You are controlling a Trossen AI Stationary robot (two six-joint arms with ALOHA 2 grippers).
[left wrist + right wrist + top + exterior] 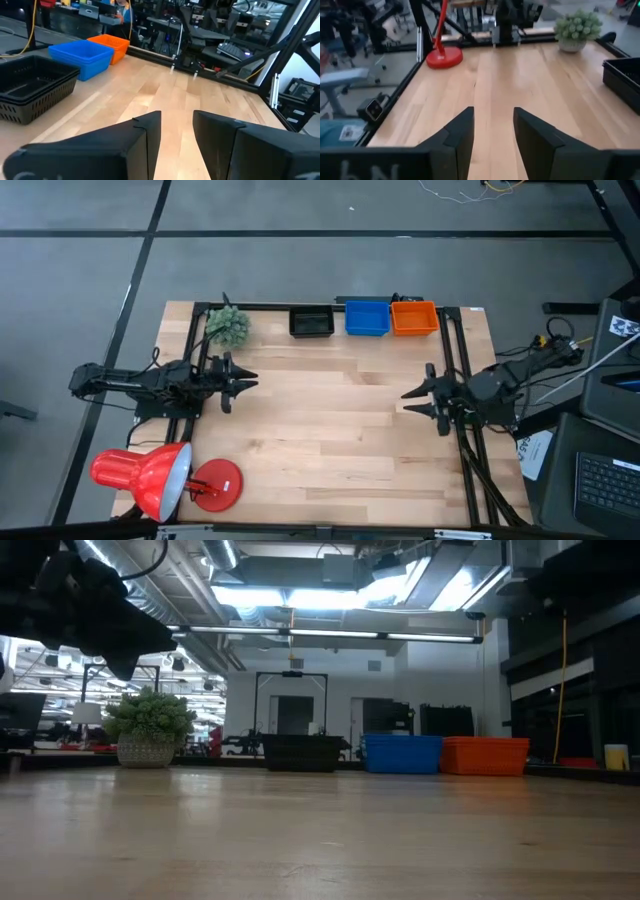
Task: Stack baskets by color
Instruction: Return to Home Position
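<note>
Desk: pale wooden desk (330,430) inside a black rail frame, with a workshop room of ceiling lights and equipment racks behind it.
Baskets: three nested piles in a row along the desk's far edge, from its middle toward the far right corner. The black baskets (311,323) come first, then the blue baskets (366,318) and the orange baskets (413,318), set close side by side.
Progress: each colour looks gathered into its own pile, so the sorting seems done.
Left end effector (243,383): near the desk's left edge, well apart from the baskets, its fingers spread and holding nothing.
Right end effector (408,400): near the right edge, facing the left one across bare wood, its fingers also parted and empty.
Handling: thin perforated plastic, so probably light and a little flexible, and a pile may slide on the wood if nudged. Its smooth walls could slip under a weak pinch.
Where to hold: over the rim of one wall, one finger inside and one outside — a short wall looks easiest.
Bystanders: a green plant ball (229,326) by the far left corner and a red desk lamp (150,477) at the near left corner — neither belongs to the sorting.
</note>
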